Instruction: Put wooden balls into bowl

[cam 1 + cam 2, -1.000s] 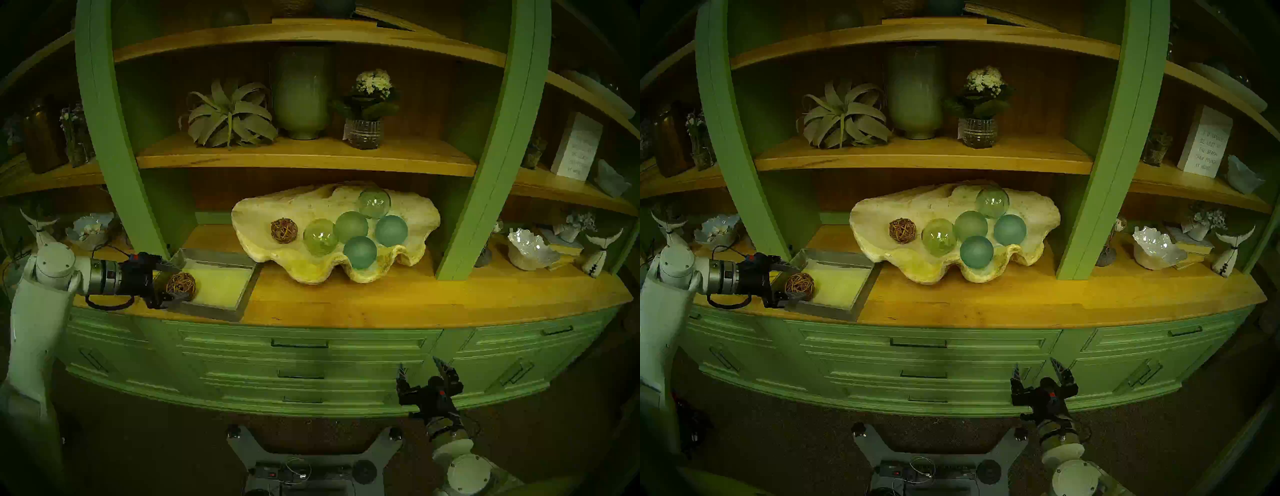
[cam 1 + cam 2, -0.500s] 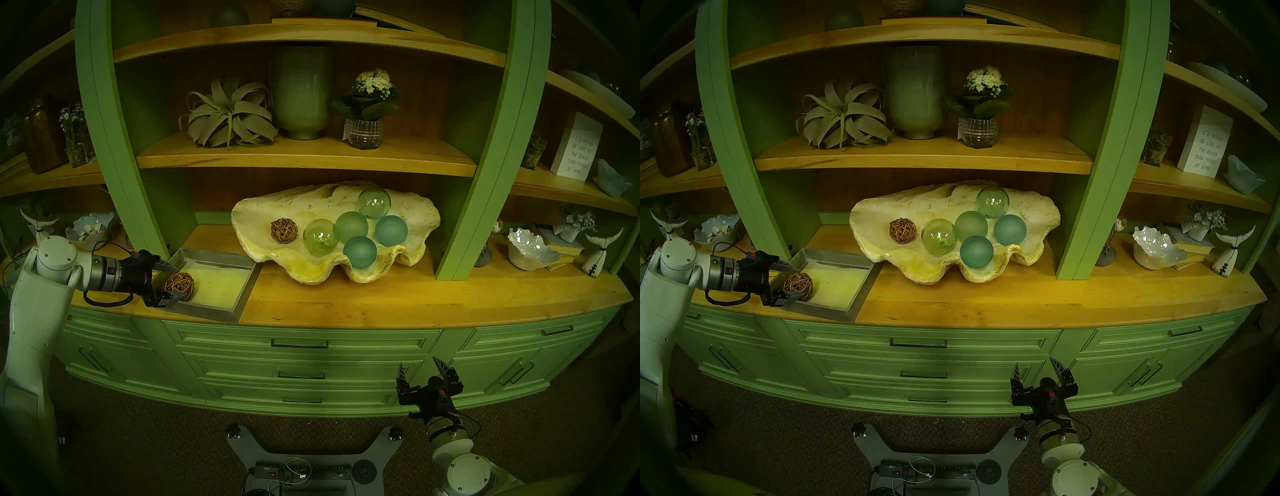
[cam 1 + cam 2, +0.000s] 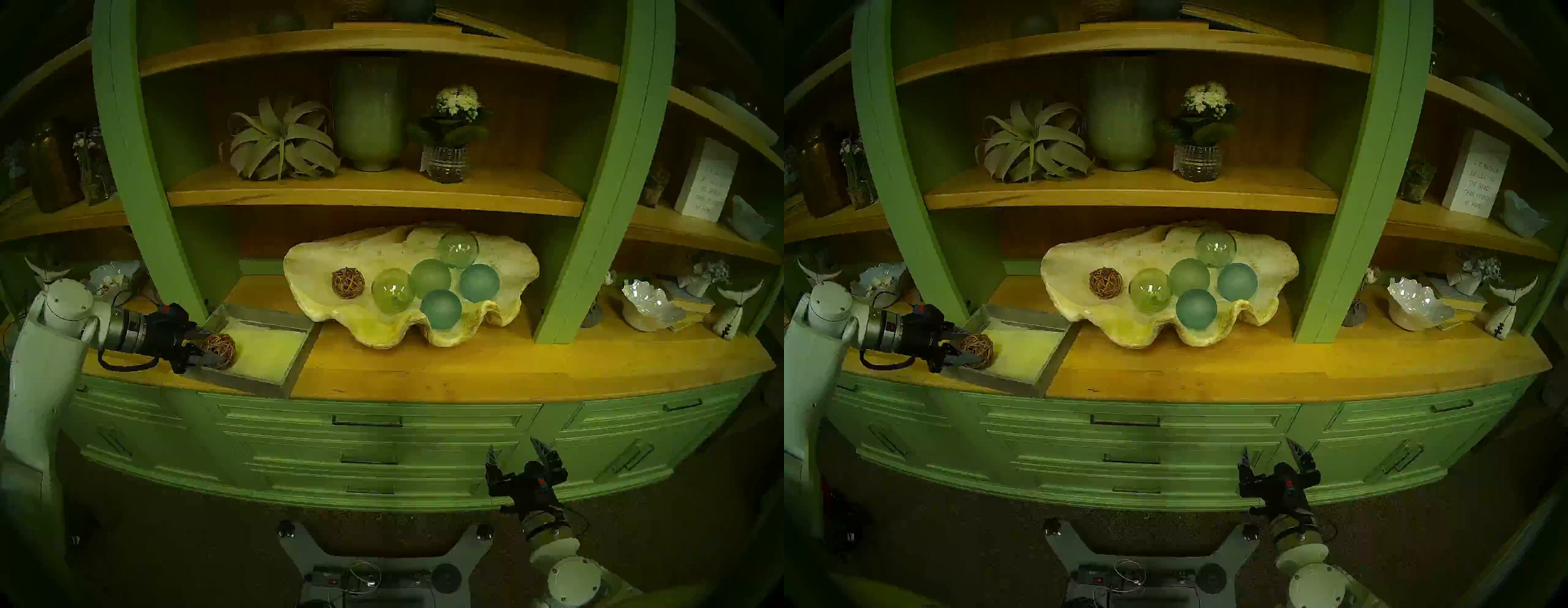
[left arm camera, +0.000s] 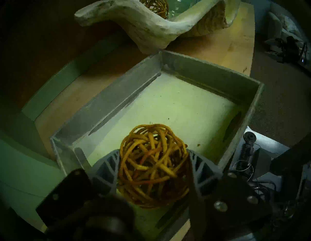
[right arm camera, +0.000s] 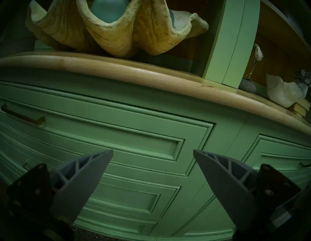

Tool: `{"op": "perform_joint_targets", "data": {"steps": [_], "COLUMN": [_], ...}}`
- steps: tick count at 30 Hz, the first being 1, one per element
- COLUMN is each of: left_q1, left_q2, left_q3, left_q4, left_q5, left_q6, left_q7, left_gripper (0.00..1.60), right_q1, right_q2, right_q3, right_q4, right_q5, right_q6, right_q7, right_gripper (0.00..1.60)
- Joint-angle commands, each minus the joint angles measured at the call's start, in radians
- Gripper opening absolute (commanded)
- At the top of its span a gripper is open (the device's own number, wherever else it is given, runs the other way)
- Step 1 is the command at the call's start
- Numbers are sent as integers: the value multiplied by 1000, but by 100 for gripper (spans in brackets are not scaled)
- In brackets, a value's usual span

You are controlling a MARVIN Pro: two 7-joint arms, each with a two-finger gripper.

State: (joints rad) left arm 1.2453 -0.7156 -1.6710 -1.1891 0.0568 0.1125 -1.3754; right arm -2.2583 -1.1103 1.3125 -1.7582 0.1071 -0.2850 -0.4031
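The left gripper [image 4: 154, 166] has its two grey ribbed fingers [image 4: 107, 165] pressed against either side of a woven rattan ball [image 4: 152, 165], clasping it just above the pale floor of a shallow grey tray [image 3: 297, 358]. The tray sits at the left end of a wooden countertop [image 3: 509, 365], its far corner close beside a giant cream clam shell [image 3: 339, 250]. A second rattan ball [image 3: 348, 282] lies inside the shell's left half, next to five green and blue glass spheres [image 3: 430, 278]. The right gripper [image 5: 153, 170] hangs low with its fingers spread wide and empty, facing green drawer fronts [image 5: 134, 134]. Green-framed wooden shelves [image 3: 373, 191] above hold an air plant, a tall vase and a potted flower.
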Motion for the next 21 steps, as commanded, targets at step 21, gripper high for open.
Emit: {"op": "perform_joint_targets", "data": {"steps": [21], "left_q1": [-71], "left_q2": [-17], "left_q3": [-28], "left_q4": [-165], "left_q5": [-44], "left_q6": [22], "left_q7": [-17], "left_gripper": [0], "right_q1": [4], "right_q2": [1], "right_q3": [3], "right_q4": [-27], "right_q5": [-1], "right_q6": [-6], "right_q7": [-1], "right_gripper": [160]}}
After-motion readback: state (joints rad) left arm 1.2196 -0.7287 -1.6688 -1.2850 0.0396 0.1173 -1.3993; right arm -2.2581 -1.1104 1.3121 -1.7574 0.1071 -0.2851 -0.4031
